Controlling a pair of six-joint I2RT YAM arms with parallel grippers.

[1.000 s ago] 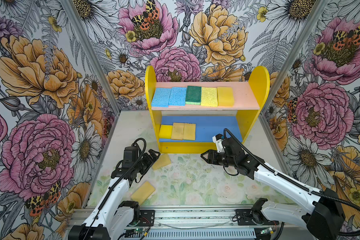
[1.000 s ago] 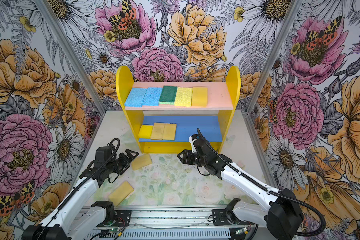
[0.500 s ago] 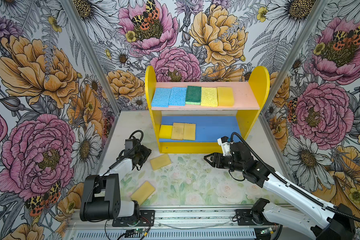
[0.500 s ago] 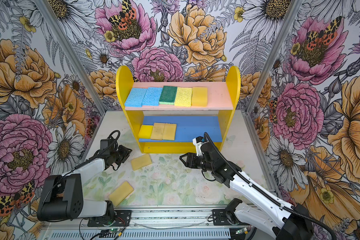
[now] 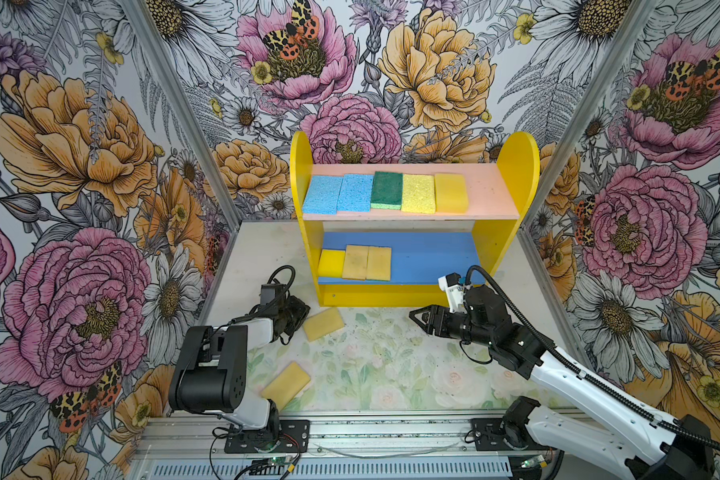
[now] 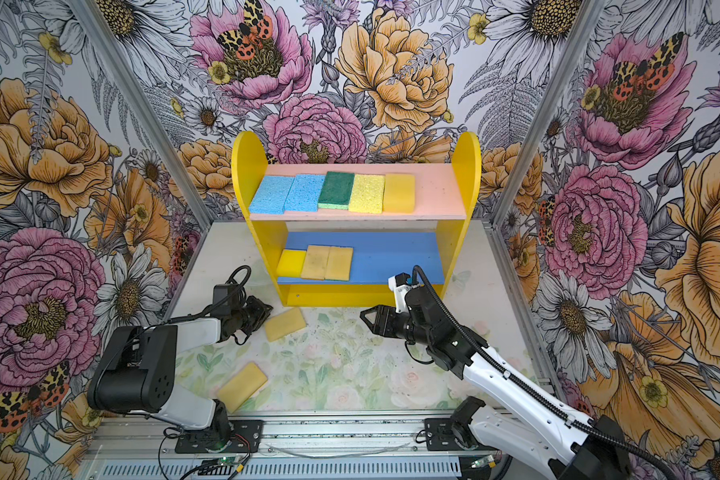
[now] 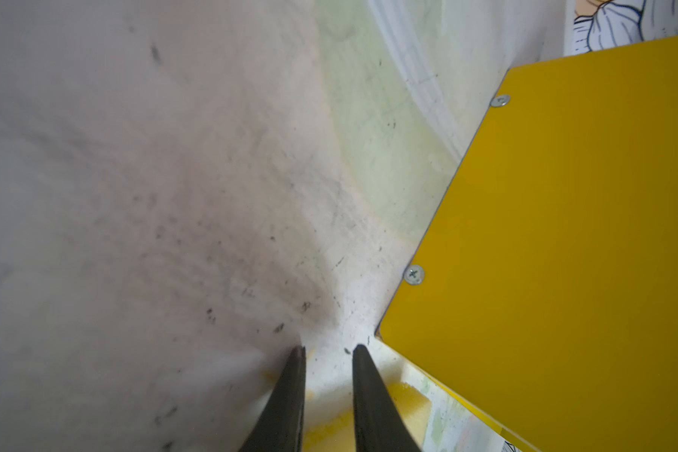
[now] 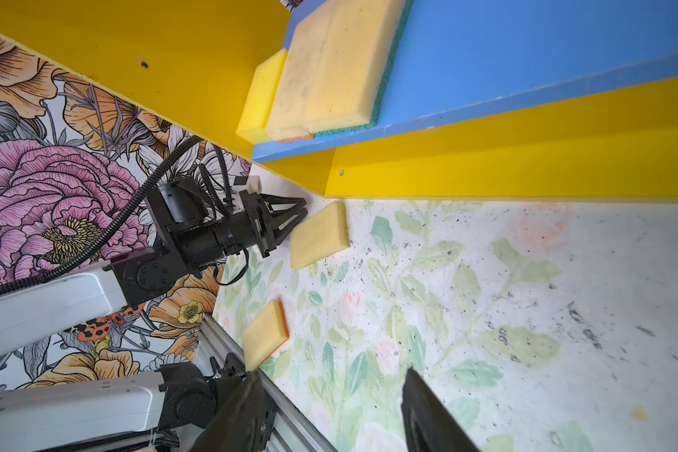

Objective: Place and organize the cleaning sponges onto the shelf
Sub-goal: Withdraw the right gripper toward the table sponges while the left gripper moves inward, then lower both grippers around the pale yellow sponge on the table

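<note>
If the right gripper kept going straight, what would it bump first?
Probably the tan sponge on the table before the shelf; the right gripper points at it, but its height is unclear.

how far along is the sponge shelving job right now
Done: five sponges line the pink upper board, three sponges the blue lower board. In hand: nothing; the left end effector, jaws narrowly apart, sits beside one tan sponge; the right end effector is open, empty. Left: that sponge and a second tan sponge on the table.
</note>
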